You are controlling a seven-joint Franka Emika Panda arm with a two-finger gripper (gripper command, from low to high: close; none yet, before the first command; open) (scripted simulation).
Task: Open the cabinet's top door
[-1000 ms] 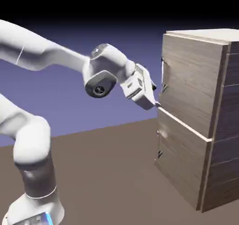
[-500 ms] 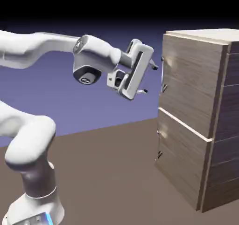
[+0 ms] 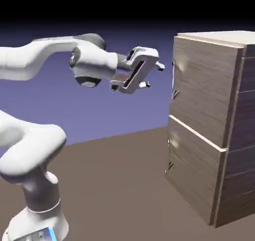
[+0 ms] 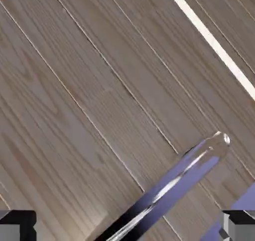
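The white arm (image 3: 35,150) rises from its base at seven o'clock in the exterior view, bends at the elbow beyond the picture's nine o'clock edge, and comes back in at ten o'clock, its forearm running roughly level toward the wrist (image 3: 92,63). The gripper (image 3: 154,76), just past twelve o'clock, is tilted and points toward three o'clock. Its two fingers stand wide apart, showing at seven and five o'clock in the hand view, with nothing gripped.

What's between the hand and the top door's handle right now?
Nothing visible: the exterior view shows only bare backdrop between the open hand and the handle.
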